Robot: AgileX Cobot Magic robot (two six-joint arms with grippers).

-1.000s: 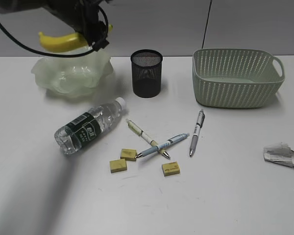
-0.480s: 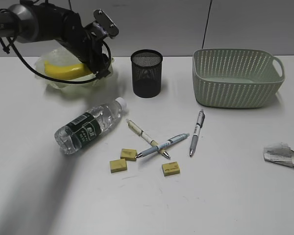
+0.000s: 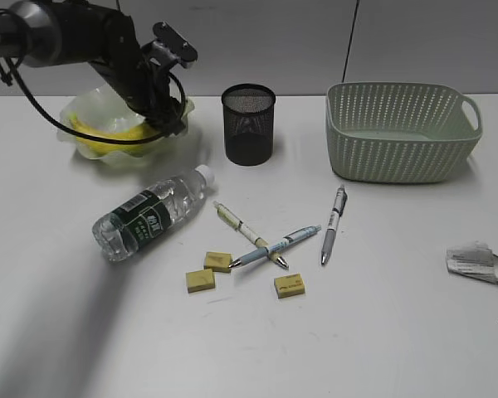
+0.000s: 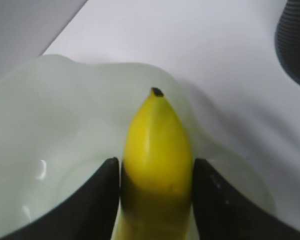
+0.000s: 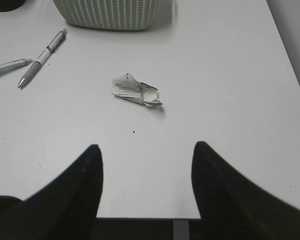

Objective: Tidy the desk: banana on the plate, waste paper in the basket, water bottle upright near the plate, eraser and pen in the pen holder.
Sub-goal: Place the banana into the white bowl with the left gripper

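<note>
The banana (image 3: 108, 137), carried above the plate (image 3: 76, 116) a second ago, now lies down inside the wavy green dish, with the left arm's fingers (image 4: 102, 200) lowered into the bowl on either side of it. In the left wrist view the two dark fingers flank the yellow fruit closely, its dark tip pointing away from them toward the far rim; whether they are clamped on it or just letting go cannot be told. The first item of the tidy-up looks all but done, pending a clean release. The right arm's fingers (image 5: 87, 185) stand spread and empty, hovering over bare table (image 5: 230, 75), the waste paper (image 5: 136, 91) lying ahead of them and the basket (image 5: 107, 12) beyond that. Elsewhere, the water bottle (image 3: 149, 212) rests on its side, and three pens (image 3: 275, 234) and three erasers (image 3: 290, 285) sit loose on the table, forward of the pen holder (image 3: 248, 124), all untouched.
</note>
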